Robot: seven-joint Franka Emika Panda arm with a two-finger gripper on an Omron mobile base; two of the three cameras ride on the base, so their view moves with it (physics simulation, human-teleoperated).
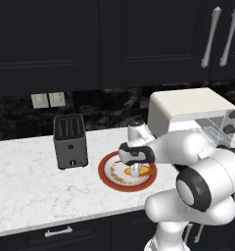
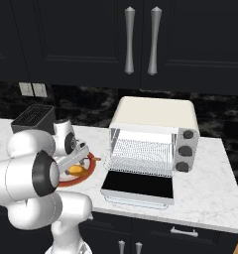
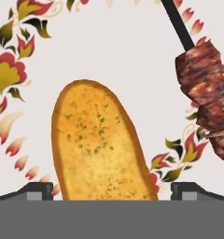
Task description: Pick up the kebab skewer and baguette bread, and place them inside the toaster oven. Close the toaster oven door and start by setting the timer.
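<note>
Hand view, close over the plate (image 3: 132, 56): white face with a painted ring of red and gold flowers. Two food items lie on it. One baguette bread (image 3: 97, 142), golden with green flecks, runs up from between the two dark fingertips (image 3: 37, 190), one tip on each side of its near end, neither visibly touching it. One kebab skewer (image 3: 205, 91) lies to the right of the loaf, apart from it: dark stick above, reddish-brown meat chunks below.

Gripper (image 1: 135, 170) spread wide, jaws straddling the loaf, nothing gripped. Whether the tips touch the plate surface, cannot tell.

Left base view: plate has a red rim, sits on the white marble counter (image 1: 26, 186) between the slot toaster (image 1: 70, 140) and the toaster oven (image 1: 188, 110). Hand is down over the plate; an orange bit of loaf shows under it.

Right base view: toaster oven (image 2: 155, 116) cream, one unit, standing open. Toaster oven door (image 2: 137, 186) dropped flat toward the counter's front edge, dark glass facing up. One wire rack (image 2: 141, 155) inside, bare. Three grey knobs (image 2: 185, 150) stacked on the oven's right face.

Count: one plate, one loaf, one skewer, one slot toaster with two slots, one toaster oven. Two wall outlets (image 1: 48, 100) on the dark backsplash behind the slot toaster. Two silver handles (image 2: 141, 39) on the dark upper cabinets above the oven.
</note>
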